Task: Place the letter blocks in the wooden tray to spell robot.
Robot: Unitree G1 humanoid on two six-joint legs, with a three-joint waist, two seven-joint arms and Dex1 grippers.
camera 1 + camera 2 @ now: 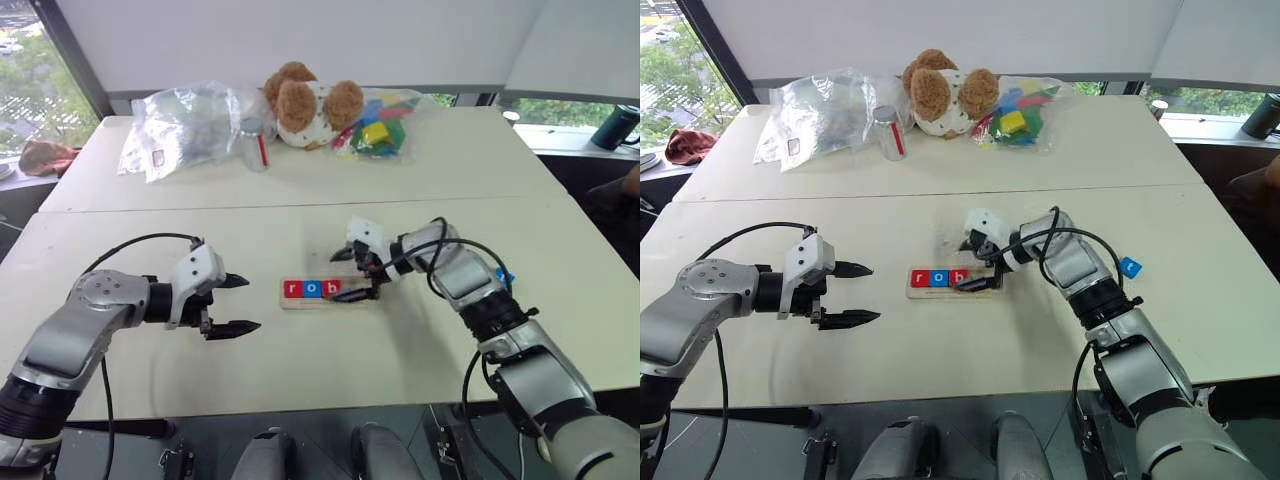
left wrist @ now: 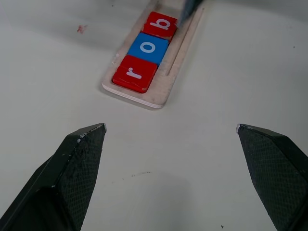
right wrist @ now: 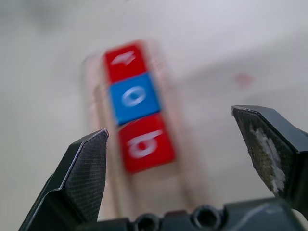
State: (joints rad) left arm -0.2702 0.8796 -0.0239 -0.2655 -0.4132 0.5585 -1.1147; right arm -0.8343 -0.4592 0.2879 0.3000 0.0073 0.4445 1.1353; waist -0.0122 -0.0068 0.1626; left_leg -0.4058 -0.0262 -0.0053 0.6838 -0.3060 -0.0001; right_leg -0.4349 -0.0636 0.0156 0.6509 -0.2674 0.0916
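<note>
Tiles reading r, o, b [image 1: 313, 289] sat in the wooden tray [image 1: 295, 302] mid-bench [image 1: 300, 370] in the head views, right gripper [image 1: 352, 273] over the tray's right end, left gripper [image 1: 238, 303] left of it, while both wrist views showed fingers spread wide, empty.

Daylight is bright and even, coming from the windows [image 1: 20, 70] at ten and two o'clock behind the pale blinds. The cream table [image 1: 300, 390] is evenly lit, without hard glare. Shadows are soft: a faint grey one lies under the left gripper [image 1: 238, 303], and another shows on the table in the left wrist view, low between the black fingers [image 2: 79, 159]. The plastic bags [image 1: 185, 125] at eleven o'clock carry small bright glints. The head views bend slightly at the edges. The left wrist view is sharp on the letter blocks [image 2: 149, 48]. The right wrist view is smeared and blurred over the blocks and wooden tray [image 3: 178, 144], while its near fingers [image 3: 82, 168] stay crisp.
</note>
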